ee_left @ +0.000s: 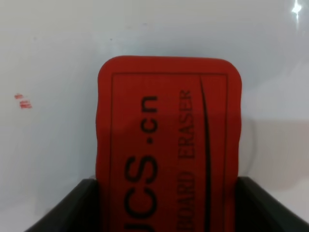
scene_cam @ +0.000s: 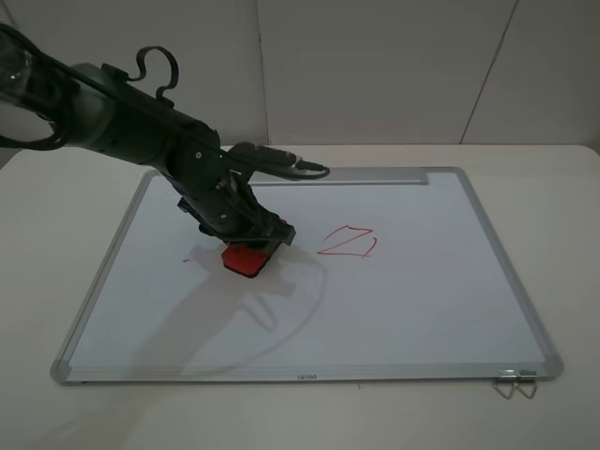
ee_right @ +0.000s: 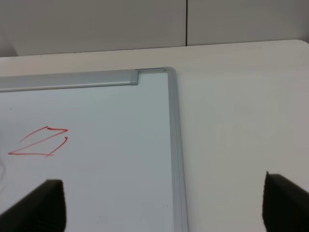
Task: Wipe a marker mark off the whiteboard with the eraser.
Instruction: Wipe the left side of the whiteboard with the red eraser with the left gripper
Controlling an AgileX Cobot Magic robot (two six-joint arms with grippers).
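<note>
1. Red rounded-corner block eraser (ee_left: 169, 130), black lettering on top. It is clamped by its long sides between the jaws of my left gripper (ee_left: 166, 182) and lies flat on the board. Judged light and slightly squashy: hold it by the edges and press evenly.
2. Faint red flecks (ee_left: 23, 101) just beside the jaws, all that shows of the marker mark.
3. Z-like red scribble (scene_cam: 347, 242), near the jaws, opposite side.
4. Large white whiteboard (scene_cam: 422, 291), silver frame, on a pale desk (scene_cam: 562, 234).
5. Right gripper (ee_right: 162, 193), well apart, jaws spread and empty.
6. Containers: none in view.
</note>
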